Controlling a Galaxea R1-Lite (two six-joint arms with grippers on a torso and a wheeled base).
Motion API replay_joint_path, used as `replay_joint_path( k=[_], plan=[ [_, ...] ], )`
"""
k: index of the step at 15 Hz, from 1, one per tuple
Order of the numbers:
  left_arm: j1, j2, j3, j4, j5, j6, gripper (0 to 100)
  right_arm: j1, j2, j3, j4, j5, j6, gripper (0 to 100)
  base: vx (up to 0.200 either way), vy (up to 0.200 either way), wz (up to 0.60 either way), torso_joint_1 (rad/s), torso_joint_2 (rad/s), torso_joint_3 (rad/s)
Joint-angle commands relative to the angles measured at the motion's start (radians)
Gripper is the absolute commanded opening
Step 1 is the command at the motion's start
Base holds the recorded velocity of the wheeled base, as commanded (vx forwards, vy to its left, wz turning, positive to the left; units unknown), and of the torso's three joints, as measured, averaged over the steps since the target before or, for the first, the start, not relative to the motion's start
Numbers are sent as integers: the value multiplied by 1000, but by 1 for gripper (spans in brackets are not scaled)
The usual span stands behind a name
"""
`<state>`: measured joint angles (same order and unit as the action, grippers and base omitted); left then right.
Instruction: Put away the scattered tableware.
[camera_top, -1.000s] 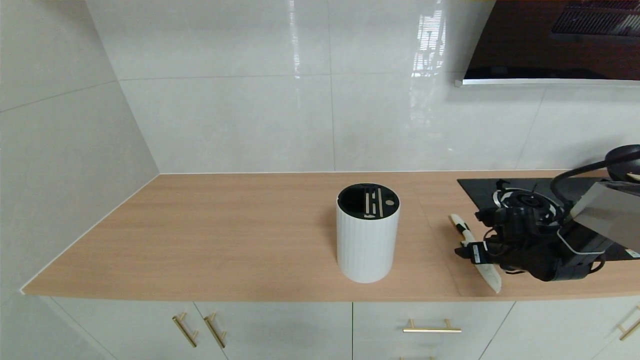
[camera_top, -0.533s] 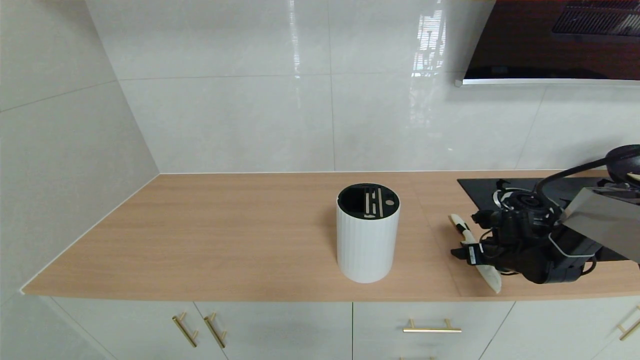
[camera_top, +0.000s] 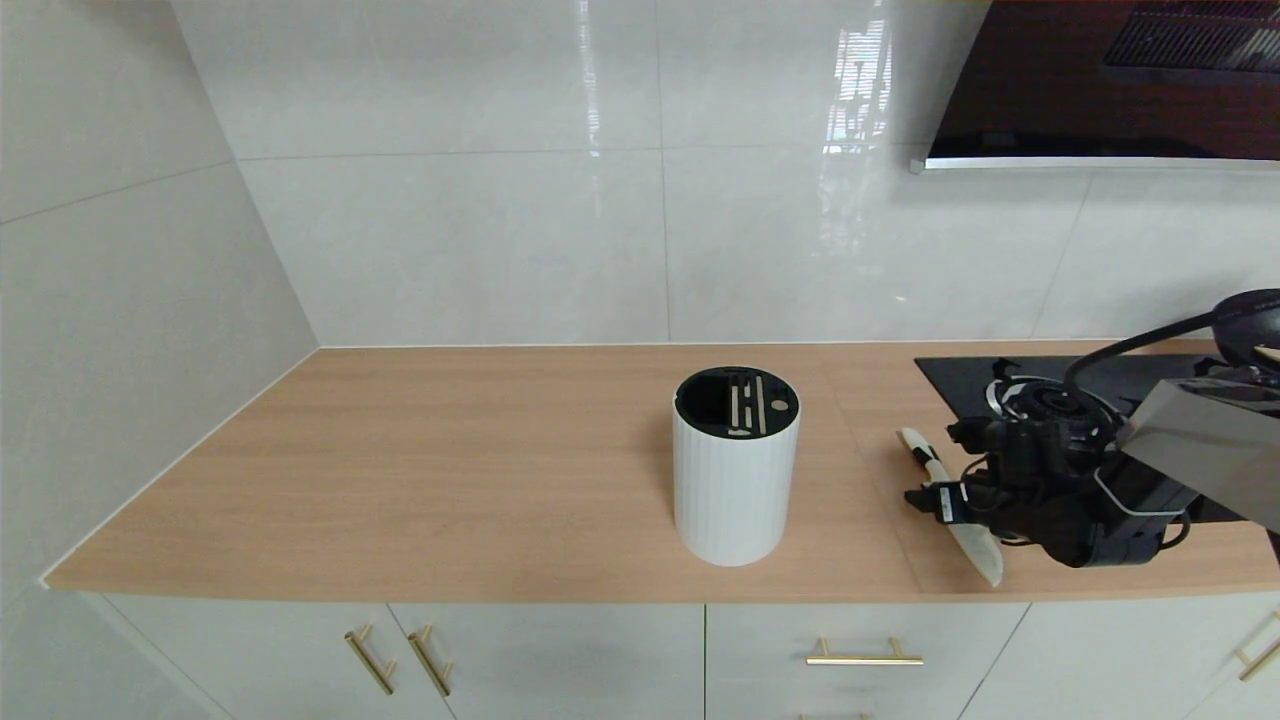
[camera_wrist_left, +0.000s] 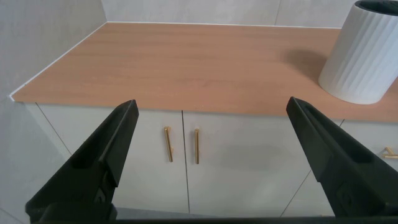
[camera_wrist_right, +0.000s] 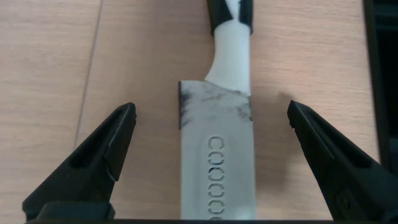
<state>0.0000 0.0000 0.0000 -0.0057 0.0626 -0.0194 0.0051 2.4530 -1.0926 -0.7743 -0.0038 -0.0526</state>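
Right gripper (camera_wrist_right: 210, 115) spread wide, one finger on each side of the white knife (camera_wrist_right: 217, 155). The knife lies flat on the wooden countertop (camera_top: 450, 470), just beside the cooktop (camera_top: 955, 375), with the white ribbed holder (camera_top: 735, 480) to its left. Left gripper (camera_wrist_left: 211, 118) gapes wide too, out past the counter's front edge.

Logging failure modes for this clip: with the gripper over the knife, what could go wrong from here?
1. The right gripper stands open astride the blade of the knife, not its handle. A grasp there could slip, and would likely get in the way of sliding the blade into the holder.
2. The knife's tip lies near the front edge of the counter; a nudge might push it off.
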Motion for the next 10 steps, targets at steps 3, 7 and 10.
replay_joint_path(
  k=[3,7,10],
  plan=[
    [0,0,0,0,0,-1,100,-4,15,-20,0,-2,0,100,0,0,0,0,0,0],
    [0,0,0,0,0,-1,100,-10,18,-20,-2,2,0,100,0,0,0,0,0,0],
    [0,0,0,0,0,-1,100,-10,23,-17,-2,4,0,0,0,0,0,0,0,0]
  ],
)
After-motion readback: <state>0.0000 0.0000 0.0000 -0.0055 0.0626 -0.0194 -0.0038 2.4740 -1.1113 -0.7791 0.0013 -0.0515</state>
